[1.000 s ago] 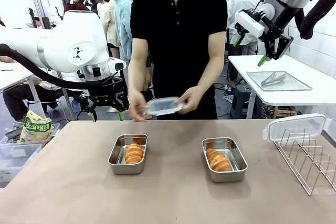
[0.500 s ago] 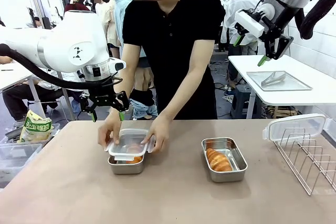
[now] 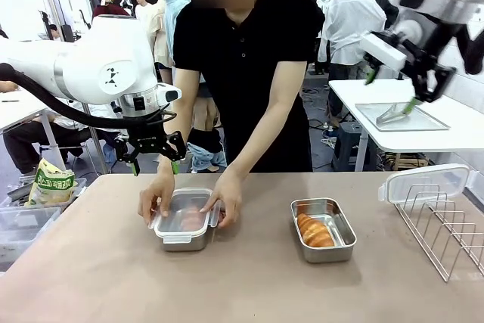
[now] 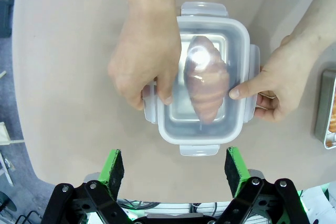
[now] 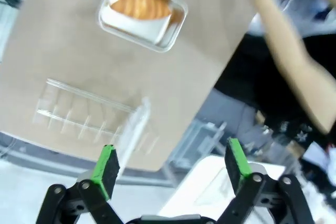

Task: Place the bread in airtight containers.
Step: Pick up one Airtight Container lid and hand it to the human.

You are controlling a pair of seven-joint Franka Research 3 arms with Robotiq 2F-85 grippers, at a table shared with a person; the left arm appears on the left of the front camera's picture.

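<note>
A person's two hands (image 3: 160,196) press a translucent lid onto the left airtight container (image 3: 184,222); one piece of bread shows through the lid (image 4: 207,83). The right airtight container (image 3: 323,230) stands open and holds the other bread (image 3: 314,231), which is also seen from above (image 5: 140,4). My left gripper (image 3: 156,166) hovers open above the left container, its green pads (image 4: 113,163) apart and empty. High at the right, away from the table, my right gripper (image 3: 391,90) hangs open and empty as well (image 5: 170,163).
A wire rack (image 3: 442,225) stands at the table's right edge with a second lid (image 3: 427,181) leaning on it. Behind it, a white side table carries a flat steel tray (image 3: 401,116). A snack bag (image 3: 51,184) and a clear bin (image 3: 19,225) sit off the left edge.
The person brought the lid down from waist height onto the left container and now presses it on. My right gripper shifted right and a little lower. The left arm stayed still.
</note>
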